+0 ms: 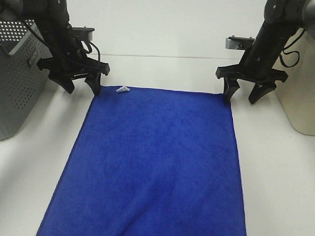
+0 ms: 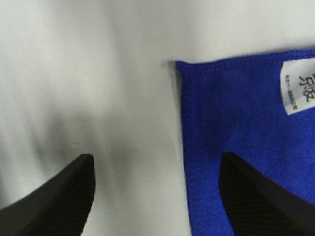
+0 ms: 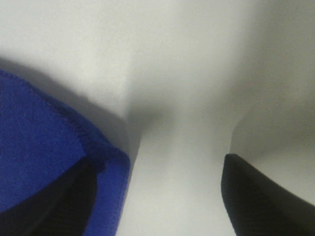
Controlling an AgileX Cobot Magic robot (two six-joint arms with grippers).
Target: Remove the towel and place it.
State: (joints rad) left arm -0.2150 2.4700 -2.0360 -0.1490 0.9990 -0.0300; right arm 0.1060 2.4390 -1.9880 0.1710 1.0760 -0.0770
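The royal-blue towel (image 1: pixel 155 165) lies flat and spread out on the white table, reaching from the far middle to the near edge. Its white tag (image 1: pixel 122 89) sits at the far left corner. My left gripper (image 1: pixel 83 87) is open, just left of that corner; the left wrist view shows the towel corner (image 2: pixel 246 147) and tag (image 2: pixel 299 88) with one finger (image 2: pixel 261 196) over the cloth. My right gripper (image 1: pixel 239 99) is open at the far right corner; the right wrist view shows the towel edge (image 3: pixel 44 157) under one finger (image 3: pixel 54 201).
A grey perforated basket (image 1: pixel 11 84) stands at the left edge of the table. A beige bin (image 1: pixel 307 83) stands at the right. White table (image 1: pixel 281 182) surface shows on both sides of the towel.
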